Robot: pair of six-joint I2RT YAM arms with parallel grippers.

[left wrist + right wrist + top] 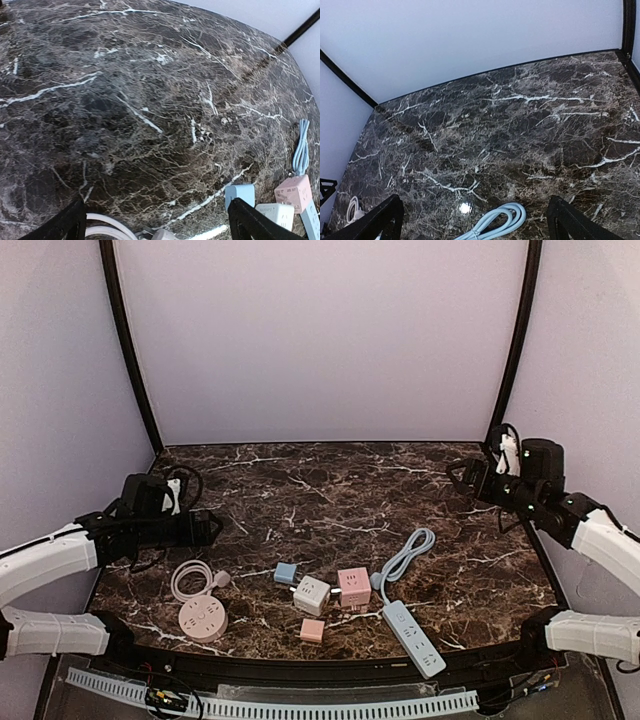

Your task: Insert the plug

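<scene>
Left gripper (208, 528) hangs over the left side of the table, fingers spread wide with nothing between them. The right gripper (458, 478) is the same, up at the far right corner.

And the plug (221, 579)?

It lies on the marble at near left, a little in front of the left gripper and apart from it. It sits at the end of a pale pink cord (188, 578) coiled just behind the round pink socket hub (203, 619). Its long axis runs left to right, nose toward a small blue block (286, 572). The prongs I can't make out.

What's beside that?

A white cube adapter (311, 594) just beside a pink cube adapter (353, 586), and a little pink block (312, 630) nearer the front edge. Then a light blue power strip (414, 637) lying diagonally, its cable (405, 556) looping away toward the far right.

The surface?

Dark brown marble table (340, 490), veined white, slightly glossy. Plain pale walls on three sides, black posts (123, 340) in the back corners.
</scene>
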